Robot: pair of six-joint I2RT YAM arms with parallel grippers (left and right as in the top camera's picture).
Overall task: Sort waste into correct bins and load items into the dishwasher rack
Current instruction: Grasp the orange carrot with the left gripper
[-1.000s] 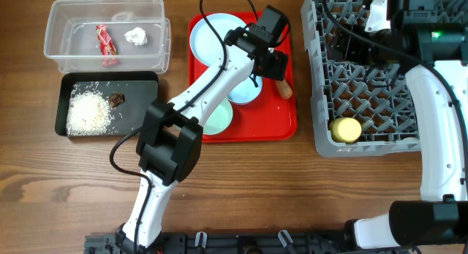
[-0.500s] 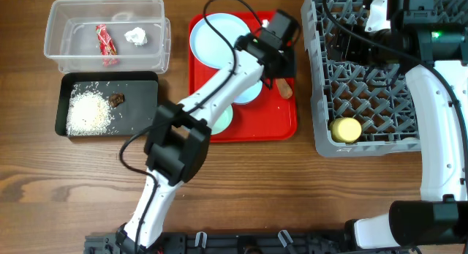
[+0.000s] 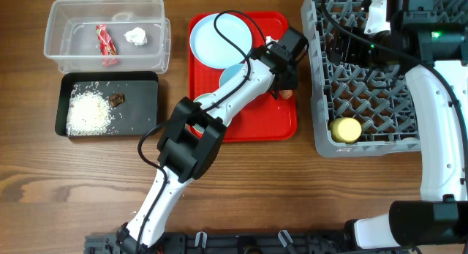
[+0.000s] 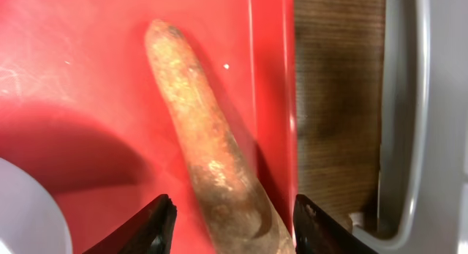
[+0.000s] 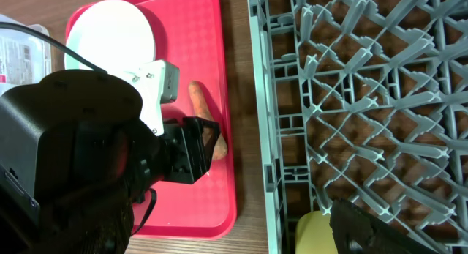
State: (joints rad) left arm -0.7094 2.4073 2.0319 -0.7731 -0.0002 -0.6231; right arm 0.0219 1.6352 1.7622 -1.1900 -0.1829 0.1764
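While carrot point(image 4: 212, 159) lies just beside 3 o'clock rim of red tray point(image 4: 287, 64), rack point(image 4: 409, 100) close beyond, left gripper point(image 4: 232, 223) part open, straddling carrot's thick end; contact unclear.

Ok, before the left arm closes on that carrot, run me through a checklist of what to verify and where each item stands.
1. Left gripper open and straddling the carrot: ok.
2. Carrot lying flat on the red tray, nothing on it: ok.
3. Fingers low enough to grip the carrot's sides: cannot tell.
4. Finger nearest the red tray's raised rim clear of it: cannot tell; it looks close.
5. Bowl beside the other finger out of the closing path: ok.
6. Black tray, holding rice and a food scrap, has bare room for the carrot: ok.
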